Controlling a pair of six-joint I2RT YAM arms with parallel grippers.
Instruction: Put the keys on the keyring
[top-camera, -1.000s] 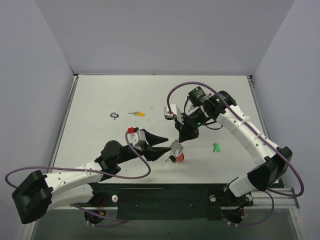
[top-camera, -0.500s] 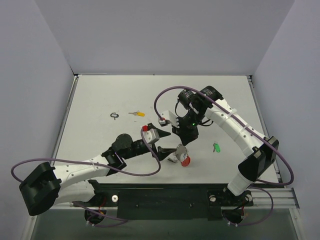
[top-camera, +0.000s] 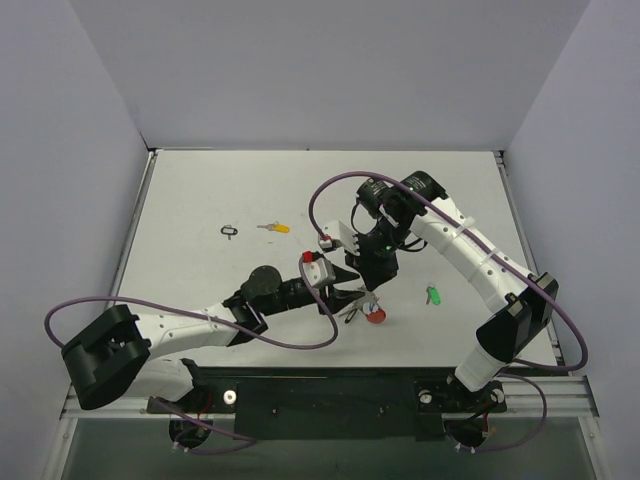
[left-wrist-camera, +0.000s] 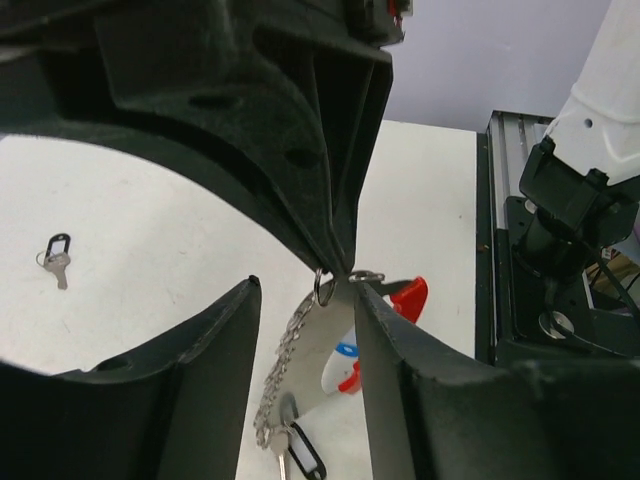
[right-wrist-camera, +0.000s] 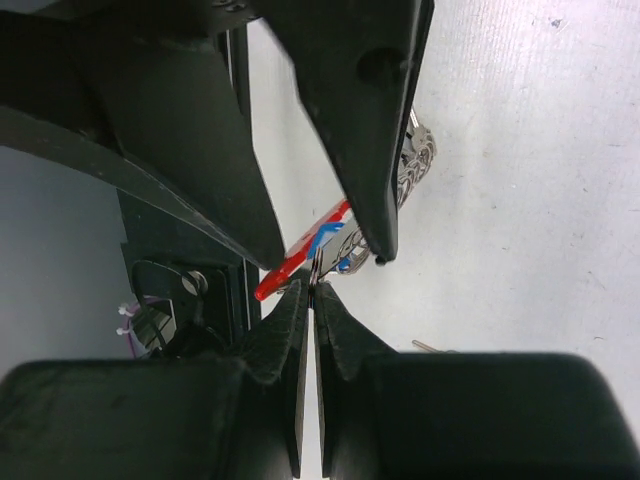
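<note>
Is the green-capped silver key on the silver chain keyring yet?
No, the green-capped silver key lies alone on the table, apart from the silver chain keyring.

We work with 3 views. The top camera sits high behind both arms and looks down and forward over the whole table (top-camera: 200, 200). The left wrist camera looks out from very close between the fingers of the left gripper (left-wrist-camera: 305, 297), across the table toward the right arm's base (left-wrist-camera: 575, 195). The right wrist camera peers along the right gripper (right-wrist-camera: 306, 288) down at the tabletop, equally close. All 3 views share the keyring (top-camera: 362, 308).
</note>
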